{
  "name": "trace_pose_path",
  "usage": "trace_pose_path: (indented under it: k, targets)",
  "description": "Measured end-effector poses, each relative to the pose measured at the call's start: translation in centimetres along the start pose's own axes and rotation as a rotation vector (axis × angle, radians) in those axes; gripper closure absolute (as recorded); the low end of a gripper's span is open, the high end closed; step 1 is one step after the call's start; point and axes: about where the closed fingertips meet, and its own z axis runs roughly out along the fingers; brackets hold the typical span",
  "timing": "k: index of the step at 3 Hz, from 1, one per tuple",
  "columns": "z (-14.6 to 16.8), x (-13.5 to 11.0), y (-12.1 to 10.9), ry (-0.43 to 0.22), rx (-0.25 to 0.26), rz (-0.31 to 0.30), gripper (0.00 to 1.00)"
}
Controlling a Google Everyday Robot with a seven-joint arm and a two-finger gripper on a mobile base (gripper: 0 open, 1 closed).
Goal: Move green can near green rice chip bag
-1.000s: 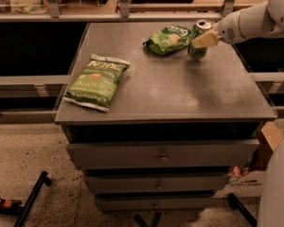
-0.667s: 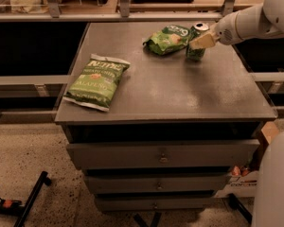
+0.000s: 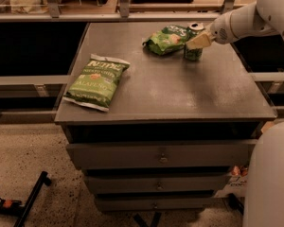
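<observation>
Green and slim, the green can (image 3: 193, 54) stands upright on the grey cabinet top (image 3: 180, 96), long axis vertical and silver top facing up, in the far right part of the surface. It sits just beside the right end of the green rice chip bag (image 3: 166, 38). The gripper (image 3: 195, 39) reaches in from the right on a white arm (image 3: 246, 20), jaws opening around the can's upper body. A second green chip bag (image 3: 97, 82) lies well apart at the front left edge.
</observation>
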Motion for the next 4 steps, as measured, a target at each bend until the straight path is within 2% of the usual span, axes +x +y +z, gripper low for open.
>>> trace_pose_path:
  k: [2,3,4]
  targets:
    - [0.4,0.05,0.28,0.017,-0.015,0.021,0.12]
    - [0.36,0.22,0.26,0.023,-0.02,0.034,0.0]
    - [-0.05,0.46,0.11,0.02,-0.026,0.046,0.0]
